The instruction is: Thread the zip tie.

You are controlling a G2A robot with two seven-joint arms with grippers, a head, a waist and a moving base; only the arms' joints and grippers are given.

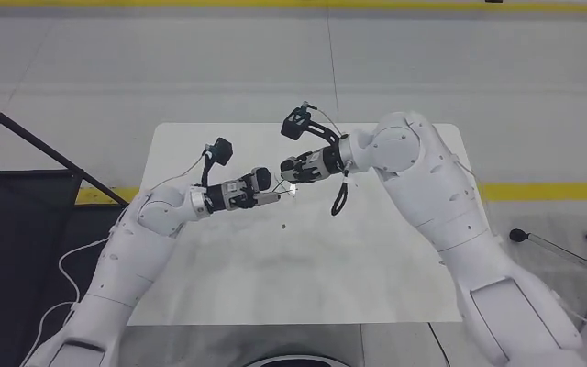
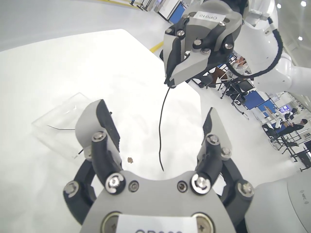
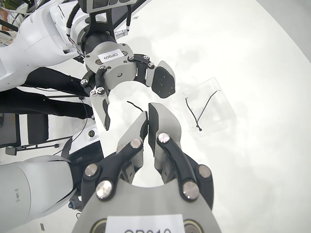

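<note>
- Left gripper (image 2: 158,122): fingers spread wide, facing the right one.
- Right gripper (image 3: 147,113): fingers pinched shut on a zip tie (image 2: 159,132).
- Arms angled inward, tips near, apart.

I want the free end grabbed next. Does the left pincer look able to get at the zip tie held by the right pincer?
Probably yes. The left pincer is open, and the zip tie, clamped in the shut right pincer, points into the gap between its fingers with nothing in between.

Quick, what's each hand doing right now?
Left hand: open, empty.
Right hand: closed on the zip tie.
</note>
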